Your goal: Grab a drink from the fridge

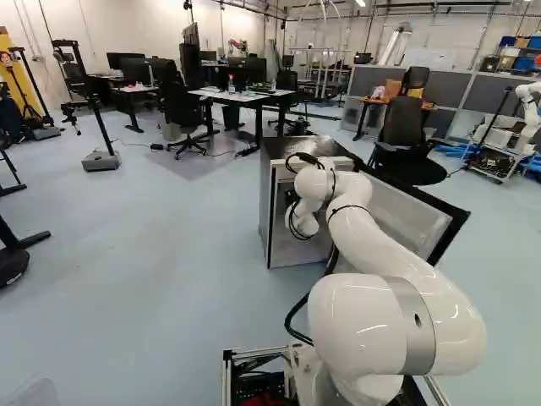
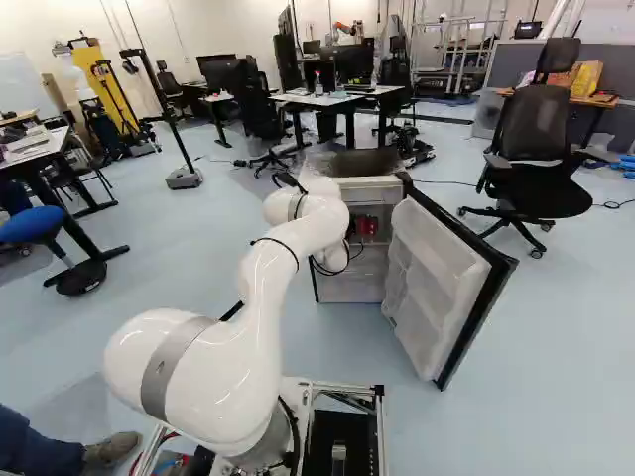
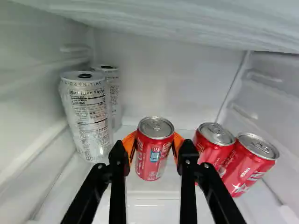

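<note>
One small red aluminium can with a silver lid (image 3: pixel 154 156) is the drink. It's upright inside the white-lined fridge (image 2: pixel 349 290), over the pale shelf (image 3: pixel 154 200). Can't tell if its base bears on it.

Jaws (image 3: pixel 153 144) are clenched on it: orange pads press both sides of the body below the rim, which should keep it upright and leave the lid clear. White jointed arm (image 2: pixel 268 288) reaches in through the front.

Two more red cans (image 3: pixel 211 145) (image 3: pixel 247 163) sit close on one side, nearer one just beside a finger. Two tall white printed cans (image 3: pixel 88 114) (image 3: pixel 112 93) stand on the other, one partly behind the other. Frosted white panel (image 3: pixel 187 23) overhead limits lift, I'd say.

Door with white inner bins (image 2: pixel 437 273) hangs wide open; black mesh office chair (image 2: pixel 536 149) beyond it. Next, likely straight back out, small lift, watching neighbours and door edge.
</note>
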{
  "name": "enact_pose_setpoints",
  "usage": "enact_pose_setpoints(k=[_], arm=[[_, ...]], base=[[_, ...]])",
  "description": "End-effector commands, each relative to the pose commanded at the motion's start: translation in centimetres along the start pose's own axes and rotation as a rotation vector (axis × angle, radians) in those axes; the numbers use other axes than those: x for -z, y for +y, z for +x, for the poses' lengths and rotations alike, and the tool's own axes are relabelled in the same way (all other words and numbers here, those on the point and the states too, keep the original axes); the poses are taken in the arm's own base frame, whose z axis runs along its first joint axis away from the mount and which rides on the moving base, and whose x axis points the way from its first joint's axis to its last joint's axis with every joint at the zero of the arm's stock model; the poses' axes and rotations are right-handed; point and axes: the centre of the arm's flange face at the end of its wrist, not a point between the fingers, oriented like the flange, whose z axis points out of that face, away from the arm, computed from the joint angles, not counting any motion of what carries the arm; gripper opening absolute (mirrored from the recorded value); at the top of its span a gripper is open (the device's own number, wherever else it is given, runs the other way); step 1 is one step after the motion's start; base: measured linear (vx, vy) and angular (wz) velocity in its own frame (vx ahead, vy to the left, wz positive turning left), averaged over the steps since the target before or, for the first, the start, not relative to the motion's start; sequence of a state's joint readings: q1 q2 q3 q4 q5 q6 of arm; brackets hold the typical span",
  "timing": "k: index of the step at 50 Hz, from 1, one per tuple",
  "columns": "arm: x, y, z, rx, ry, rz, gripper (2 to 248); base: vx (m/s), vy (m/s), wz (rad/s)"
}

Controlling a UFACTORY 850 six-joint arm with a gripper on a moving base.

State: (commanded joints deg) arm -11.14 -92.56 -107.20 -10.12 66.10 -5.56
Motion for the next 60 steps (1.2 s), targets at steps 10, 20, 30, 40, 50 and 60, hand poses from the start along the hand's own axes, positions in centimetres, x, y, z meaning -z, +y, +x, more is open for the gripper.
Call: enact_pose_setpoints(k=[10, 20, 30, 40, 50, 60], arm=[[0.0, 0.0, 0.0, 0.000, 0.000, 0.000, 95], [0.0, 0.0, 0.0, 0.000, 0.000, 0.000, 95], [0.3, 0.0, 0.1, -0.002, -0.009, 0.001, 95], [1.2, 0.1, 0.4, -0.005, -0.029, 0.002, 95], [2.3, 0.1, 0.7, -0.010, -0.054, 0.004, 95], [3.5, 0.2, 1.0, -0.015, -0.080, 0.005, 95]], base=[[0.000, 0.000, 0.000], [0.000, 0.000, 0.000], [0.000, 0.000, 0.000], [0.000, 0.000, 0.000], [0.000, 0.000, 0.000], [0.000, 0.000, 0.000]])
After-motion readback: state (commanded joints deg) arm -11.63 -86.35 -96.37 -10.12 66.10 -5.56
